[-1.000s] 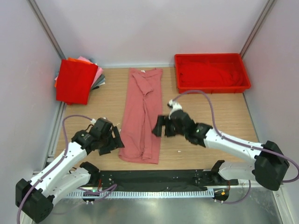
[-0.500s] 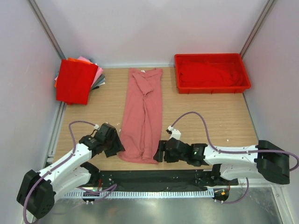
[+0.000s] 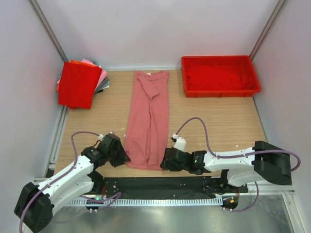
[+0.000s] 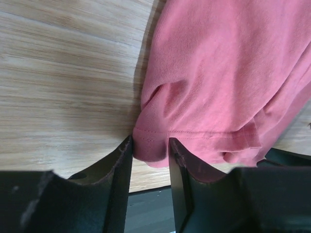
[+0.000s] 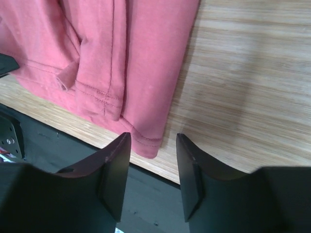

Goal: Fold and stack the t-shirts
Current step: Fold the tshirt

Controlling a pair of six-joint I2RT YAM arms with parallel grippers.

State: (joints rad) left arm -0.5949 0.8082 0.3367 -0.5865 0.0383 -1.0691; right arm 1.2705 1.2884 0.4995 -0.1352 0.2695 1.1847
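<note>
Salmon-pink t-shirt (image 3: 148,121), folded lengthwise into a long narrow strip, lies flat down the middle of the wooden counter (image 3: 218,126). Its collar points toward the counter's far edge and its hem stops just short of the near edge. Both arms are bent low over the counter's near edge, one at each hem corner.

On the left half of the counter, the left gripper (image 3: 124,158) is at the hem's left corner. Seen from the left wrist, its jaws stand parted with the bunched, stitched corner between them, the cloth touching both inner faces.

On the right half, the right gripper (image 3: 165,160) is at the hem's right corner. Seen from the right wrist, its jaws stand apart with only the tip of the corner between them. The cloth lies close to one jaw, and bare wood shows beside the other.

A black strip (image 3: 155,187) borders the counter's near edge, just beside the hem. In the counter's far-left corner sits a stack of folded t-shirts (image 3: 77,83), a bright red one on top, with pink, orange and grey edges fanned out beneath it. In the far-right corner stands a red tray (image 3: 221,92) holding rumpled red cloth (image 3: 218,77). Stack and tray are both well apart from the salmon-pink t-shirt.
</note>
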